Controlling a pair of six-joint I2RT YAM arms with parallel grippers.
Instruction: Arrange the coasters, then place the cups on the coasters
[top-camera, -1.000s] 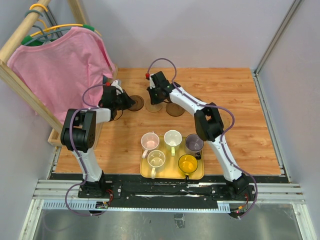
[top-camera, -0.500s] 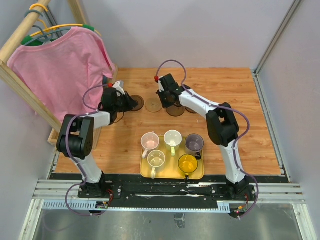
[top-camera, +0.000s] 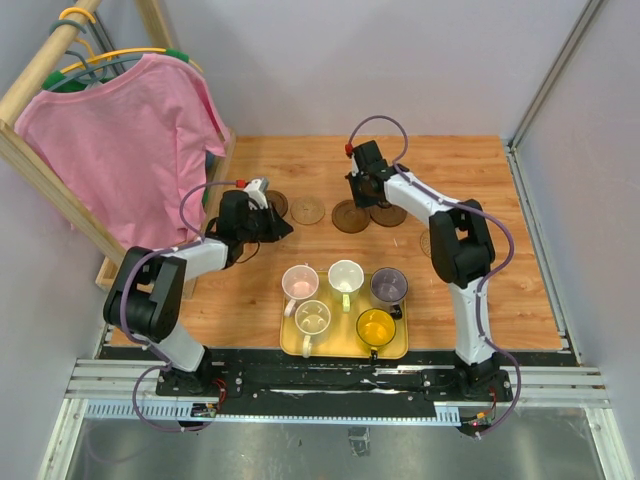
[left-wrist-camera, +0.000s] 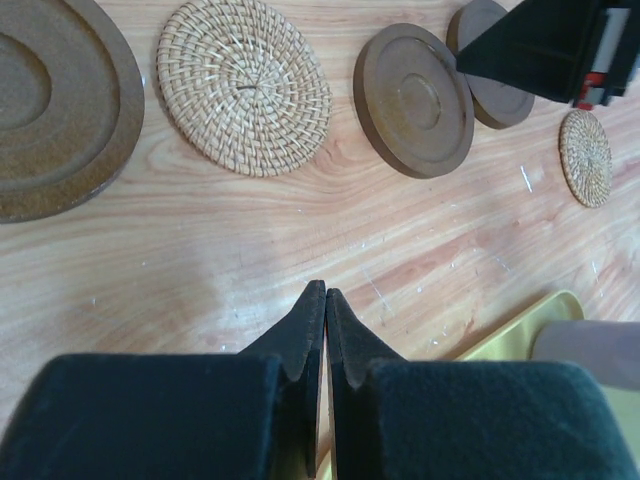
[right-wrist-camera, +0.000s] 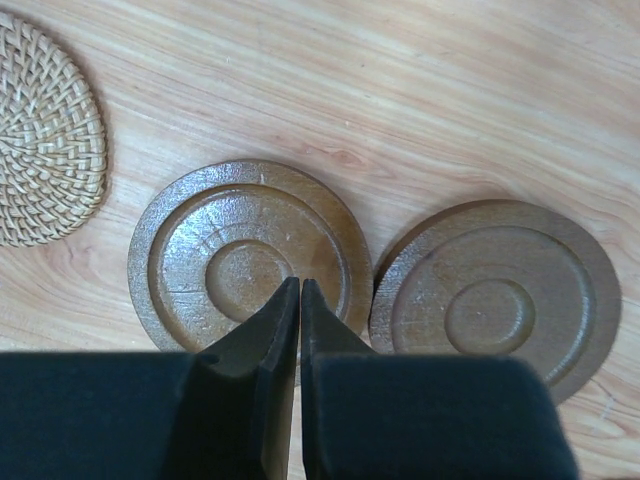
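Five coasters lie in a row across the far half of the table: a dark one (top-camera: 272, 204), a woven tan one (top-camera: 308, 211), two dark ringed ones (top-camera: 350, 217) (top-camera: 390, 214), and a woven one (top-camera: 430, 243) half hidden by the right arm. My left gripper (top-camera: 285, 230) (left-wrist-camera: 325, 292) is shut and empty over bare wood, nearer than the woven coaster (left-wrist-camera: 245, 85). My right gripper (top-camera: 366, 202) (right-wrist-camera: 300, 283) is shut and empty, its tips over the edge of a ringed coaster (right-wrist-camera: 250, 265) beside another (right-wrist-camera: 500, 295). Five cups stand on the tray: pink (top-camera: 299, 282), cream (top-camera: 345, 275), purple (top-camera: 388, 287), white-green (top-camera: 312, 317), amber (top-camera: 376, 326).
The yellow tray (top-camera: 288, 345) sits at the near middle, its corner (left-wrist-camera: 520, 320) just nearer than my left fingers. A pink shirt (top-camera: 120, 130) hangs on a wooden rack (top-camera: 40, 170) at the far left. Grey walls close the table's far and right sides.
The left gripper has pulled away from the leftmost coaster, toward the right and nearer. The right gripper has travelled right from the woven coaster to the two ringed ones, closing fully.
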